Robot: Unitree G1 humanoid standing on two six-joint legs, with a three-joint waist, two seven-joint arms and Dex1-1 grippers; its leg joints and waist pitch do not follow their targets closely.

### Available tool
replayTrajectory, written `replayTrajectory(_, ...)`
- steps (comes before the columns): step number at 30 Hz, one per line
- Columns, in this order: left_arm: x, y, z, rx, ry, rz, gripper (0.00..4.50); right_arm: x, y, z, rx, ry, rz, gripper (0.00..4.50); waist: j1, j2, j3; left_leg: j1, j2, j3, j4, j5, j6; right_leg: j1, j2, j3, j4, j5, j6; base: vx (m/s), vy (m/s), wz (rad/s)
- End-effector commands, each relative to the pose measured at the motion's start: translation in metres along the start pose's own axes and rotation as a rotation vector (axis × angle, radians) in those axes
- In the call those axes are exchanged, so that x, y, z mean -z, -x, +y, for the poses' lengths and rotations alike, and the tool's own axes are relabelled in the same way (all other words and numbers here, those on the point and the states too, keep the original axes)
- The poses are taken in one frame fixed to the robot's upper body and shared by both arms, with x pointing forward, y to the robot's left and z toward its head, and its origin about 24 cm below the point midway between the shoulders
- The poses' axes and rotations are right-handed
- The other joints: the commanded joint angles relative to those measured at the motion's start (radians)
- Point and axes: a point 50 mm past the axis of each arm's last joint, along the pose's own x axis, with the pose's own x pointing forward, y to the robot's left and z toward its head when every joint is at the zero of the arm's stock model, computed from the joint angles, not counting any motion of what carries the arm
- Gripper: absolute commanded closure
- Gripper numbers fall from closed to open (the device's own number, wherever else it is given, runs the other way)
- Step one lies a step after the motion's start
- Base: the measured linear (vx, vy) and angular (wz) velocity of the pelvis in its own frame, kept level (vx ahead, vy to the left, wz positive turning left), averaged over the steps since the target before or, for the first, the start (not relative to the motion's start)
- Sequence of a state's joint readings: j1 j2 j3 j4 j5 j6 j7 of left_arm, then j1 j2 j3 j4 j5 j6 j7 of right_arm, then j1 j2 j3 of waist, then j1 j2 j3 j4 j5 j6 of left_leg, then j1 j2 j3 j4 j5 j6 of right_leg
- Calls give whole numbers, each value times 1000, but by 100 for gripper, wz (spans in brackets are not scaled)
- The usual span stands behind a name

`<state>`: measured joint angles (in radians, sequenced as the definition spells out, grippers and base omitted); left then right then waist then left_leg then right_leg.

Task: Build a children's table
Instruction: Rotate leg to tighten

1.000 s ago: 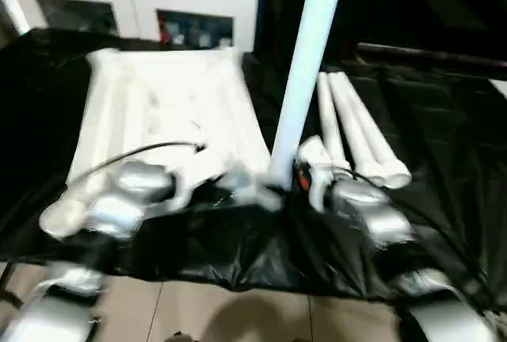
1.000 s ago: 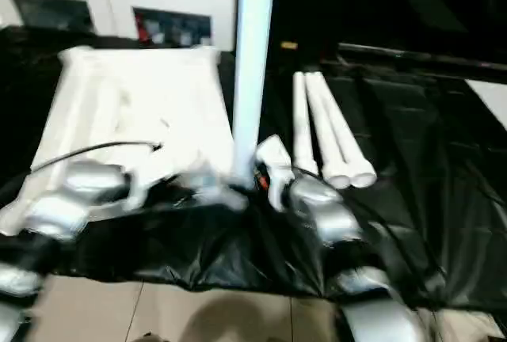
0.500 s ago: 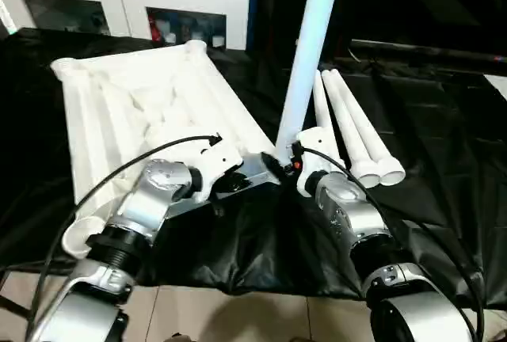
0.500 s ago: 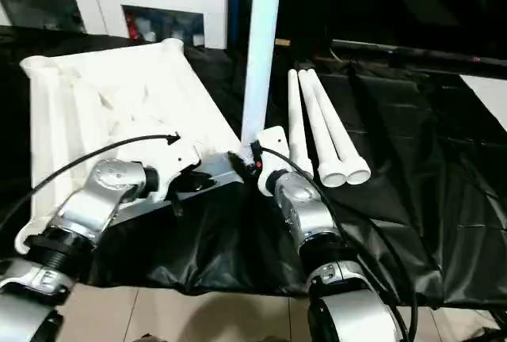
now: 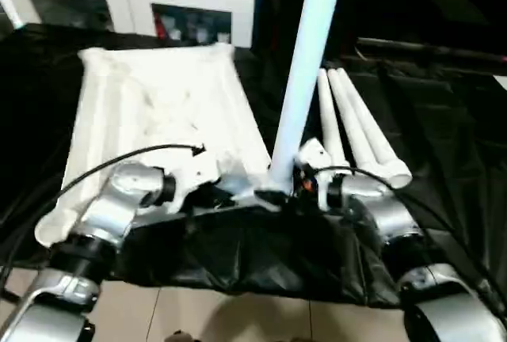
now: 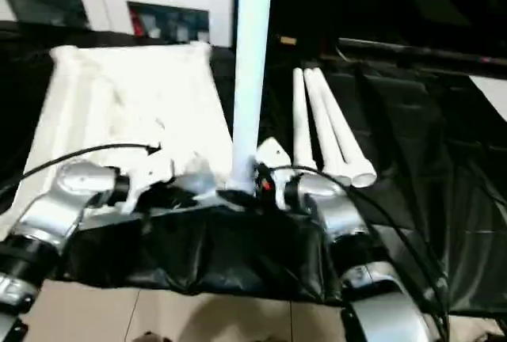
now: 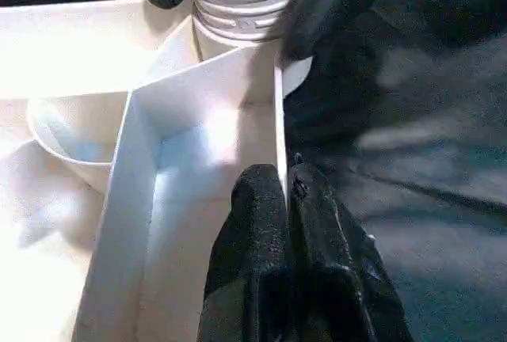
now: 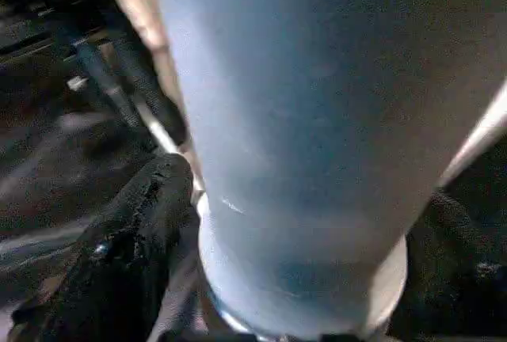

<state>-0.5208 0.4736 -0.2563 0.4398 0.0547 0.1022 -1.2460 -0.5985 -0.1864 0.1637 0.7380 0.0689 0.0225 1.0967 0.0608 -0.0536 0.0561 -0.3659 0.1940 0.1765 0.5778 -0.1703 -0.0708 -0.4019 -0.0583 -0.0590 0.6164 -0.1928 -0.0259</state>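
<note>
White plastic top (image 5: 158, 112) of the children's table lies ribbed side up on the black-covered work table (image 5: 444, 120), with one leg (image 5: 305, 73) standing upright at its near right corner, by the table's front edge. The left gripper (image 7: 287, 199) has its two black fingers pinched together on a thin white rib wall of the top, just beside that corner's round socket, where the ridged foot of the upright leg sits. The right gripper (image 8: 297, 223) stands with its jaws spread wide on either side of the leg's lower end, one black finger (image 8: 139, 231) close against the tube; whether it presses the leg I cannot tell. Three spare legs (image 5: 356, 132) lie side by side on the black cover, right of the upright one.
</note>
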Motion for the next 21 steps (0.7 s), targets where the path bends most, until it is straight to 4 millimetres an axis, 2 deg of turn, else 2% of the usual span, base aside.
replayTrajectory(1,-1,-10,-8,94,-37,14,450,-4,-13,16,-164,26,18,103,4,15,-62,16,46,-7,-65,-215,31,50,-80,51,-69,-152,-231,0,0,0)
replayTrajectory(3,0,-9,-8,98,-40,19,450,-4,-13,16,-173,24,19,115,5,13,-63,15,47,-6,-64,-206,29,49,-80,51,-65,-136,-232,0,0,0)
replayTrajectory(4,1,-8,-7,104,-42,22,450,-5,-13,16,-183,22,19,137,5,13,-63,15,46,-6,-64,-205,30,48,-81,51,-67,-139,-233,0,0,0)
replayTrajectory(9,3,-6,-5,109,-46,30,450,-4,-15,19,-194,1,6,164,7,12,-64,15,46,-7,-64,-199,23,50,-83,51,-66,-149,-227,0,0,0)
replayTrajectory(12,2,-8,-3,69,-26,29,450,-3,-19,18,-125,-29,-18,170,5,12,-63,15,46,-7,-64,-204,18,48,-84,52,-66,-155,-227,0,0,0)
replayTrajectory(13,0,-12,1,12,3,19,450,-1,-24,14,-28,-58,-25,170,5,10,-62,16,45,-7,-65,-211,17,47,-84,52,-68,-167,-225,0,0,0)
replayTrajectory(14,-1,-14,2,-10,11,12,450,0,-26,12,13,-67,-22,175,-1,10,-55,18,43,-10,-70,-248,-1,43,-86,52,-77,-247,-212,0,0,0)
replayTrajectory(15,-4,-17,3,-34,19,2,450,1,-28,10,68,-72,-17,175,-2,10,-55,21,44,-11,-70,-265,-10,42,-88,52,-80,-283,-203,0,0,0)
replayTrajectory(16,-7,-23,5,-72,34,-5,450,3,-32,8,145,-84,-14,175,-5,2,-53,21,43,-14,-72,-292,-19,42,-90,52,-87,-356,-181,0,0,0)
replayTrajectory(18,-14,-35,8,-144,52,-22,450,5,-42,4,296,-138,-22,177,-8,6,-50,29,41,-18,-73,-330,-35,34,-91,51,-97,-444,-157,0,0,0)
replayTrajectory(20,-21,-48,9,-194,63,-25,450,5,-52,4,413,-196,-34,177,-14,5,-47,29,41,-21,-75,-357,-43,31,-92,50,-104,-502,-134,0,0,0)
replayTrajectory(21,-21,-49,9,-197,63,-25,450,5,-52,4,420,-199,-34,177,-13,14,-49,30,40,-24,-75,-362,-47,32,-93,49,-103,-509,-129,0,0,0)
